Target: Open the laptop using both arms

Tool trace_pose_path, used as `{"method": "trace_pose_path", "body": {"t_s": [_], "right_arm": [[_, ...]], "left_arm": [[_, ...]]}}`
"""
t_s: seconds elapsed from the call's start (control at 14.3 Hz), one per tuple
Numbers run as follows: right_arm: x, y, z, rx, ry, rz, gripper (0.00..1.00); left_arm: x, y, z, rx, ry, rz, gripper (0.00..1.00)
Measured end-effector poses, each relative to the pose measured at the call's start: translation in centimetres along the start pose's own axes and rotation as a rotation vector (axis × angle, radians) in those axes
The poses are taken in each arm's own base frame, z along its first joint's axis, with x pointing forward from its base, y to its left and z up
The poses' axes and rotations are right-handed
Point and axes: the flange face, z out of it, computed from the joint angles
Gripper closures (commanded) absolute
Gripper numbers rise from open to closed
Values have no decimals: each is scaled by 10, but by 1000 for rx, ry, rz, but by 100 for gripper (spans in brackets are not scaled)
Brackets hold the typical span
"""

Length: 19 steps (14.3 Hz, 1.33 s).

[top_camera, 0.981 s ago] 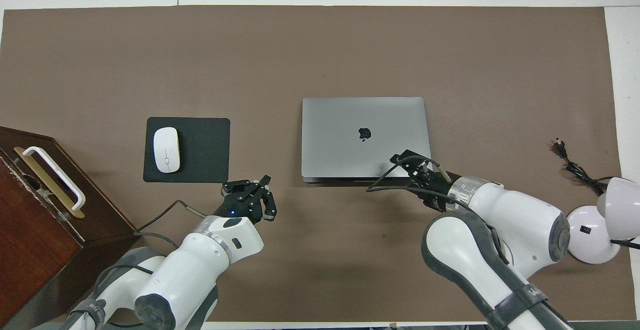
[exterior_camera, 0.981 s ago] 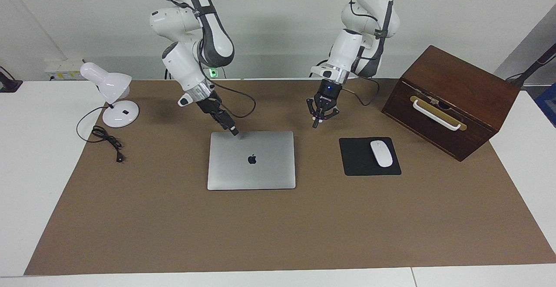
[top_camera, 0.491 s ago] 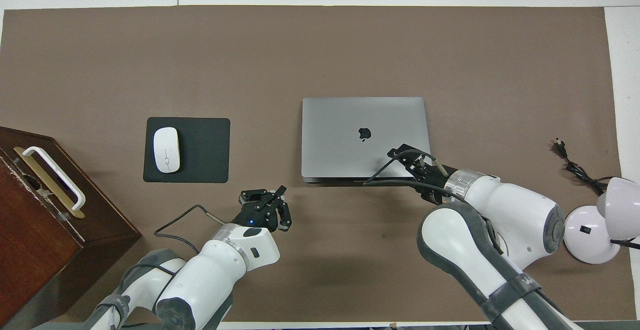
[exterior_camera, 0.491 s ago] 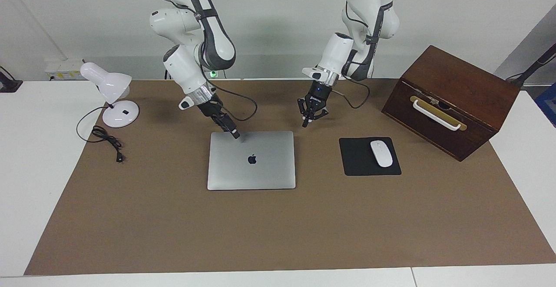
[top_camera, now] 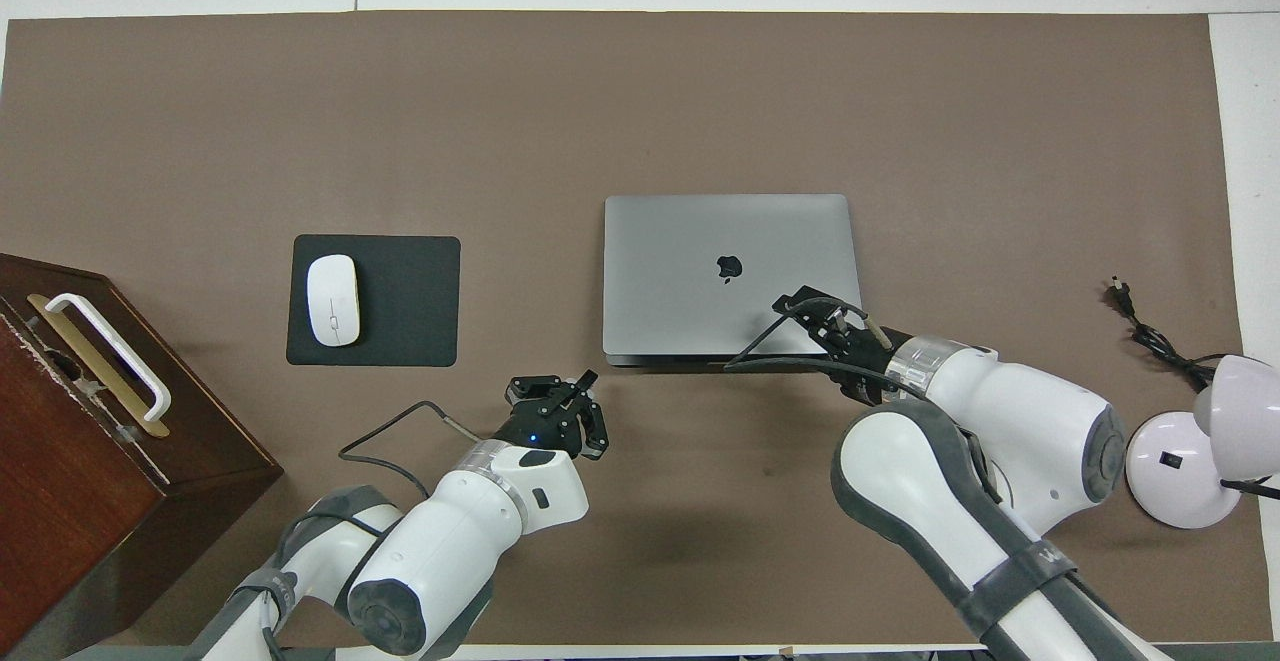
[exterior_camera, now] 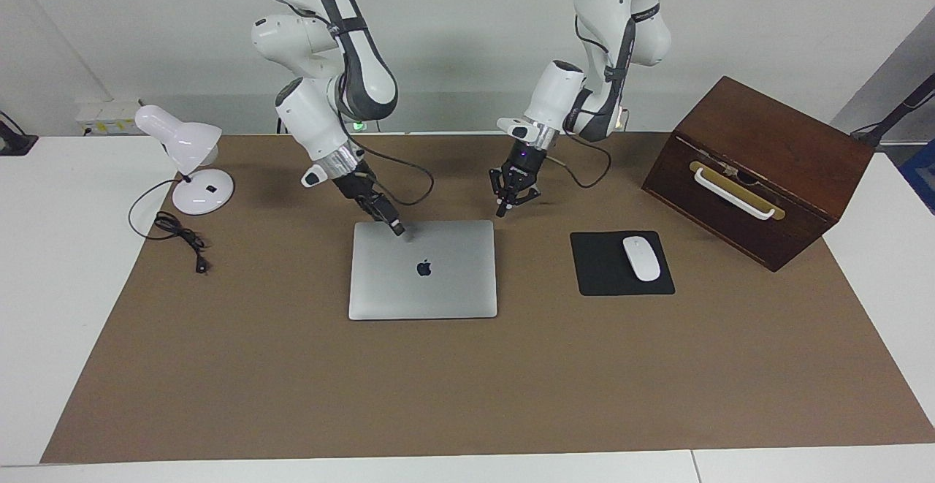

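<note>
Nearest the robots' side of the brown mat (exterior_camera: 292, 381) we have a white desk lamp (exterior_camera: 203, 192) at the right arm's end and a wooden box (exterior_camera: 760, 169) at the left arm's end. Next, the right gripper (exterior_camera: 395, 229) is above the laptop (exterior_camera: 422, 271), tip over the lid but not touching it, near the corner closest to the robots at the right arm's end; clenched or released, we cannot tell. The left gripper (exterior_camera: 504, 205) is released, claws spread, over bare mat just beside the laptop's other near corner, not touching it. The laptop lies closed and flat mid-mat, logo up. The mouse pad (exterior_camera: 603, 267) with a white mouse (exterior_camera: 640, 258) sits beside it toward the left arm's end. Handling, as we judge it: stiff metal shell, smooth and slippery, fairly heavy base, thin lid with a fragile screen inside. We'd press one gripper on the base or lid corner to pin it, and hook the other under the lid's lip along the seam edge nearer the robots, lifting gently, since the lid gives little to pinch.
</note>
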Motion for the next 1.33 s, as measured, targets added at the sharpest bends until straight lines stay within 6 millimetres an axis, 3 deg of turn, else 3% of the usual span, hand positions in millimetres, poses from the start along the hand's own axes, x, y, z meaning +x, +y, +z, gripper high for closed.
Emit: {"method": "trace_pose_path", "body": {"t_s": [0.56, 1.33], "right_arm": [[0, 0, 0, 0, 0, -1, 0], [1, -4, 0, 5, 2, -3, 0]], "left_arm": [[6, 7, 29, -6, -15, 16, 100], [12, 9, 46, -7, -14, 21, 100]]}}
